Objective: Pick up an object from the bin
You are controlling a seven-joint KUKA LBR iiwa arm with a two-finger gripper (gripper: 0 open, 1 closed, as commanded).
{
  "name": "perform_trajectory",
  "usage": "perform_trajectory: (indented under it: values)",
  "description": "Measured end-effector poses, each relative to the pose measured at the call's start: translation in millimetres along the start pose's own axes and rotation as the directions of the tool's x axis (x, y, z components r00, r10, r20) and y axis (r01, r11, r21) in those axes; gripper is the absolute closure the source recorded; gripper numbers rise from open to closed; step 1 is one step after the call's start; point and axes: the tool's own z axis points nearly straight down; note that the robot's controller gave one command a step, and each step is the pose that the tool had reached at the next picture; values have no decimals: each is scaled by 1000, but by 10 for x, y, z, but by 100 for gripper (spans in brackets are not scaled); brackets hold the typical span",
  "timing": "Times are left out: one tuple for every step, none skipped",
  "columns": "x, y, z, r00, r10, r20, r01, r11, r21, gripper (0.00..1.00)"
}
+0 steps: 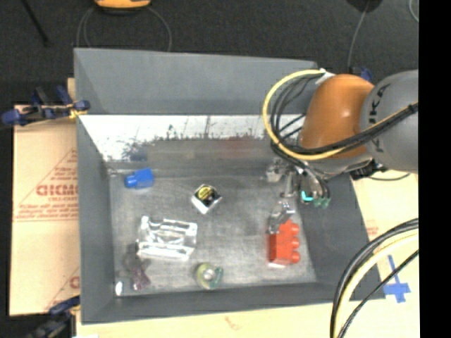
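My gripper (283, 213) hangs low at the right side of the bin, below the orange-covered wrist. Its tip is right at the far end of a red block with ridged segments (284, 246), which lies near the bin's right front corner. I cannot tell whether it touches the block. A small white cube with a yellow and black face (206, 197) lies in the middle of the bin, well to the left of the gripper.
A clear plastic package (168, 238) lies at the front left. A round greenish disc (208, 275) rests by the front wall, a dark purple piece (137, 273) in the front left corner, and a blue cylinder (139, 179) at the back left.
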Motion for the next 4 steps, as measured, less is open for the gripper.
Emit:
perform_trajectory:
  values:
    - [1016, -178, 187, 954, -299, 1, 299, 954, 0, 0]
    - [244, -679, 543, 691, -723, 9, 723, 691, 2, 0]
    - [247, -685, 543, 691, -723, 9, 723, 691, 3, 100]
    - [491, -849, -909, 547, -837, 7, 837, 547, 13, 100]
